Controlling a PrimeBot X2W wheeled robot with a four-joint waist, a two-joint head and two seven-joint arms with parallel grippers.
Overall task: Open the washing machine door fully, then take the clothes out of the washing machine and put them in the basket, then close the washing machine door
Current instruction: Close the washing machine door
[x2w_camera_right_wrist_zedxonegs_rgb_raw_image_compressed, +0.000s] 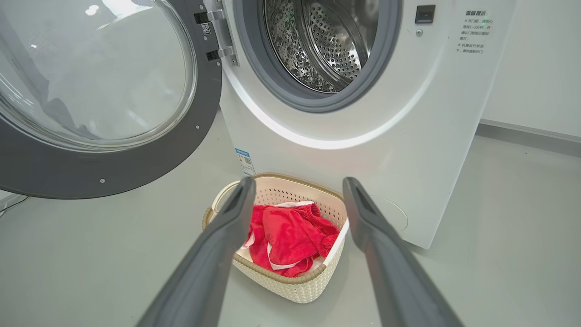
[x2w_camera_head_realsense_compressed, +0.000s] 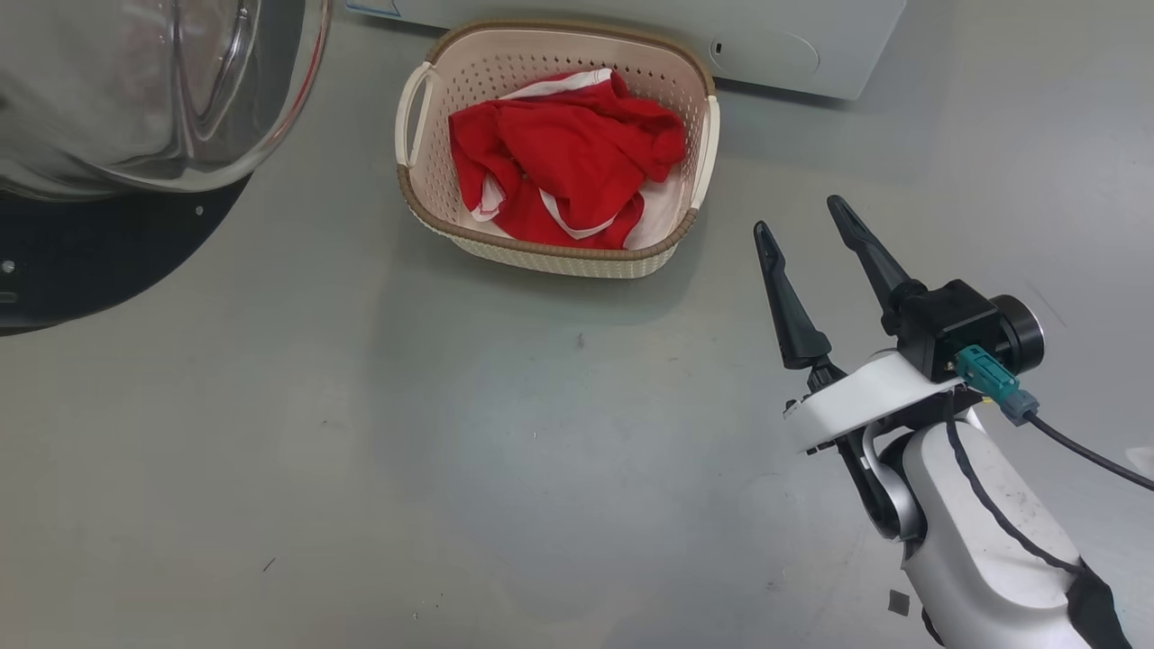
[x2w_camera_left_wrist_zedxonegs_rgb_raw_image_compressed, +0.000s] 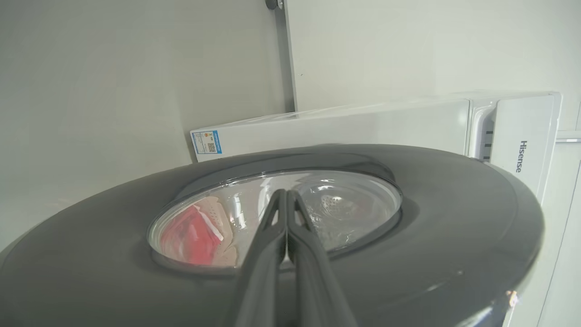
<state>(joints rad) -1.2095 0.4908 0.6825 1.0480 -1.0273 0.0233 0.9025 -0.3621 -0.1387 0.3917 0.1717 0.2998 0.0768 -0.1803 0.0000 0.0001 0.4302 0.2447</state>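
The washing machine (x2w_camera_right_wrist_zedxonegs_rgb_raw_image_compressed: 363, 150) stands with its door (x2w_camera_right_wrist_zedxonegs_rgb_raw_image_compressed: 91, 168) swung wide to the left, and the steel drum (x2w_camera_right_wrist_zedxonegs_rgb_raw_image_compressed: 327, 41) looks bare. On the floor before it sits the cream basket (x2w_camera_head_realsense_compressed: 550, 252) with the red clothes (x2w_camera_head_realsense_compressed: 559, 162) heaped inside. My right gripper (x2w_camera_head_realsense_compressed: 800, 216) hovers open and empty to the right of the basket, its fingers pointing toward it. In the left wrist view my left gripper (x2w_camera_left_wrist_zedxonegs_rgb_raw_image_compressed: 286, 194) is shut on nothing, its tips at the glass bowl on the outer face of the door (x2w_camera_left_wrist_zedxonegs_rgb_raw_image_compressed: 454, 218). I cannot tell whether they touch it. The clothes (x2w_camera_left_wrist_zedxonegs_rgb_raw_image_compressed: 190, 236) show red through the glass.
Grey floor (x2w_camera_head_realsense_compressed: 451, 451) spreads wide in front of the basket. The door's black rim (x2w_camera_head_realsense_compressed: 90, 261) juts over the floor at the left. A pale wall (x2w_camera_right_wrist_zedxonegs_rgb_raw_image_compressed: 535, 68) runs to the right of the machine. A black cable (x2w_camera_head_realsense_compressed: 1082, 451) trails from my right wrist.
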